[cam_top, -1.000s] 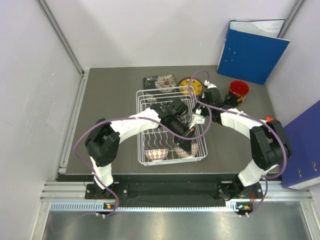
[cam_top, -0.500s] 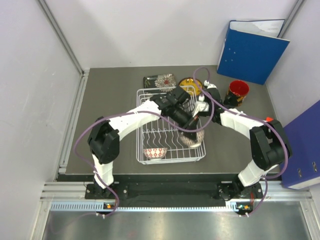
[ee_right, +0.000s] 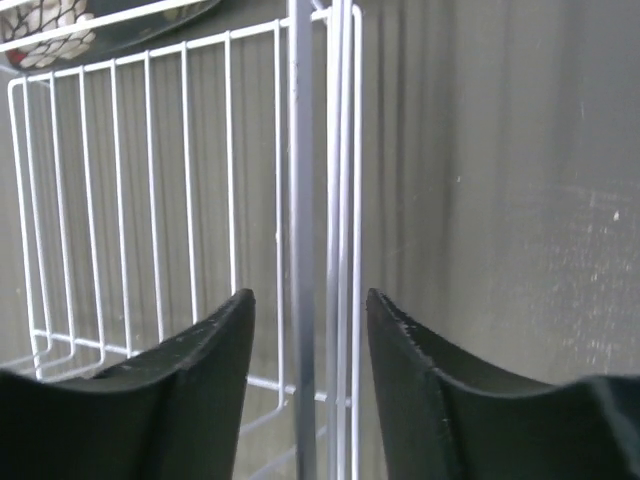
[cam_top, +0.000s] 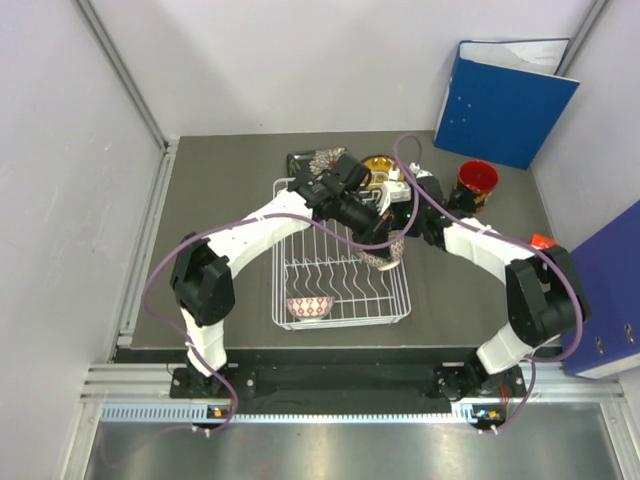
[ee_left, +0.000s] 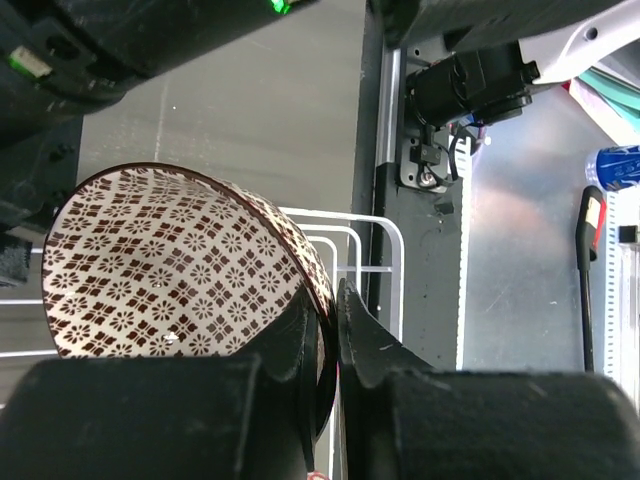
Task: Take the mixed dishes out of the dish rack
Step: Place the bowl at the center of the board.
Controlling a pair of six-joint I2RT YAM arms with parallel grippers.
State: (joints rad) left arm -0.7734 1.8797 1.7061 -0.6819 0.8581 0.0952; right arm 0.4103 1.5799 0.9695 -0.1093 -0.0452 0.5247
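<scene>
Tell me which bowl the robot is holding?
The bowl pinched by its rim in the left gripper, at the rack's right side. The other bowl sits in the rack's near-left corner.

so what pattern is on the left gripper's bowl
The bowl is white with a brown diamond lattice; left wrist view.

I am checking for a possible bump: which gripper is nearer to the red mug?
Right. The right gripper straddles the rack's right wall, left of the mug; the left gripper, holding a bowl, is farther away, lower in the top view.
</scene>
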